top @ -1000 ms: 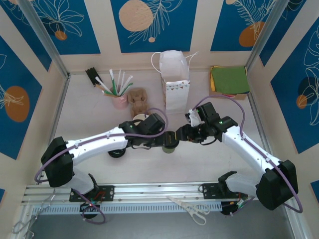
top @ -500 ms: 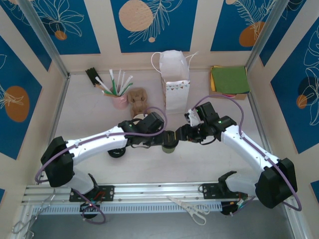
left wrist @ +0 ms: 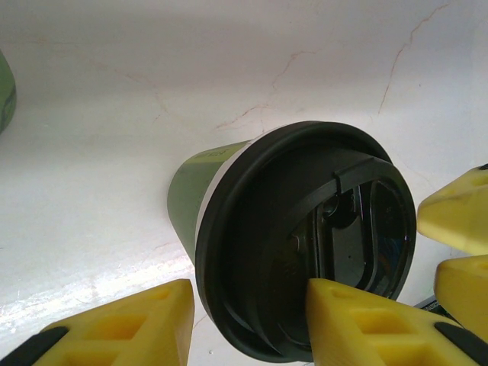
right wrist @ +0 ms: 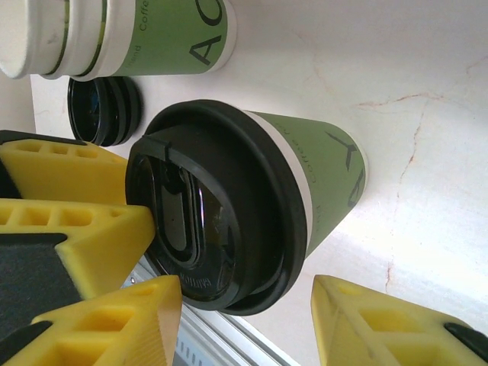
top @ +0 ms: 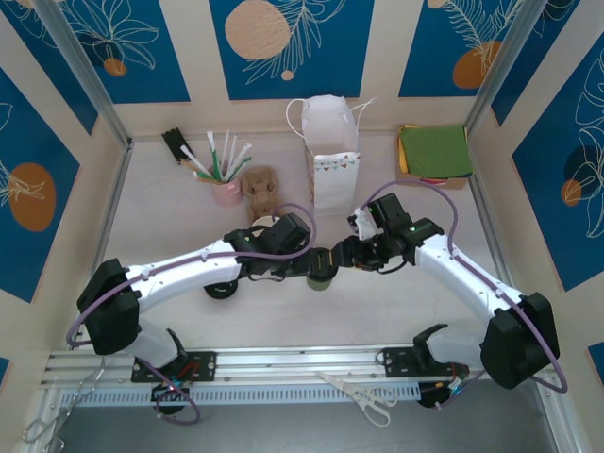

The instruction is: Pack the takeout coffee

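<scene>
While both end effectors crowd the coffee [top: 323,274] at the centre of the top view, I judge the step in hand to be pressing the lid onto the cup before lifting it to the bag [top: 332,160], which stands upright just above it in that frame. The coffee stands on the tabletop [top: 283,316], lid [left wrist: 305,244] on. The left end effector [left wrist: 248,324] sits partly open astride the lid, one finger overlapping the rim and the other just beside it; I cannot tell whether it truly grips. The right end effector [right wrist: 248,324] straddles the coffee from the opposite side, about half open, and again I cannot tell if it pinches. Once the lid is firmly on, I want one arm to own the coffee. It should clamp the green wall below the lid, not the rim, which could pop off, and squeeze gently so the paper does not buckle. The other arm should back away.
</scene>
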`<state>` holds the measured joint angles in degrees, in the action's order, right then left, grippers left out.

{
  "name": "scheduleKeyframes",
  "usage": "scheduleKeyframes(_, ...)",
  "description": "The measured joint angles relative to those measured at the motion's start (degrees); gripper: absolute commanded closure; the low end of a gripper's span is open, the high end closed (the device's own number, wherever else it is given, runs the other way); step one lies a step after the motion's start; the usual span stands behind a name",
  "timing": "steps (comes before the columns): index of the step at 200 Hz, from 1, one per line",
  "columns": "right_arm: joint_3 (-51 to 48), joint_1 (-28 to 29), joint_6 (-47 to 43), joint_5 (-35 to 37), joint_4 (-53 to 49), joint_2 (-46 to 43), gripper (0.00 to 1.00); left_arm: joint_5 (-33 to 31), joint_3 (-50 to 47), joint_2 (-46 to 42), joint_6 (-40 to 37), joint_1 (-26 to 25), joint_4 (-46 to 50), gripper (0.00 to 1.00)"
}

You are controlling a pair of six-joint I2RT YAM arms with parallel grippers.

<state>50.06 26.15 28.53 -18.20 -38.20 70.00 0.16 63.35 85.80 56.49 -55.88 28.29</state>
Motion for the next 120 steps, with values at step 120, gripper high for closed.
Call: scheduleKeyframes(120, 1.09, 0.90, -0.61, 1.22, -1.09, 4.24, 0.62, 0.20, 0.00, 0.63, 0.04, 0.00, 0.00, 0.57)
